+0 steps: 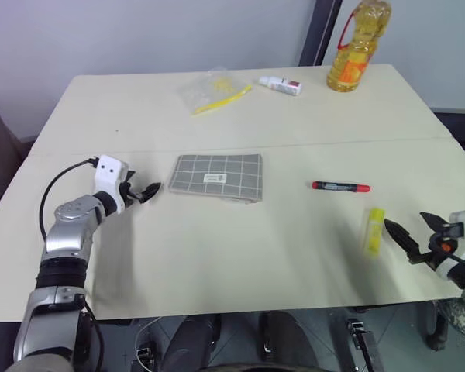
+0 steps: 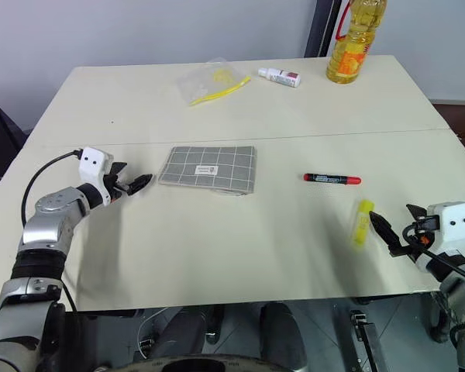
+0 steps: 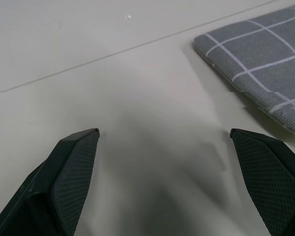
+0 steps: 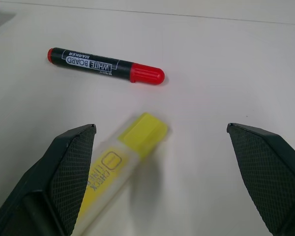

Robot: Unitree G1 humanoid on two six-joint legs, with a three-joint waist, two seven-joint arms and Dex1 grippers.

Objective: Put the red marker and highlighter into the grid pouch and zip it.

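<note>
Though flat, soft grid pouch [image 1: 218, 177], quilted grey fabric.

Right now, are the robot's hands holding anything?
Left gripper: open, empty, beside the grid pouch.
Right gripper: open, empty, near the highlighter.

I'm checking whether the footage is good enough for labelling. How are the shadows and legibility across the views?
Right wrist view: print on the red marker is legible; the highlighter casts a soft shadow. Left wrist view: a diffuse shadow lies on the table between the open left pincer's fingers. Left eye view: even lighting, soft shadow under the grid pouch.
</note>
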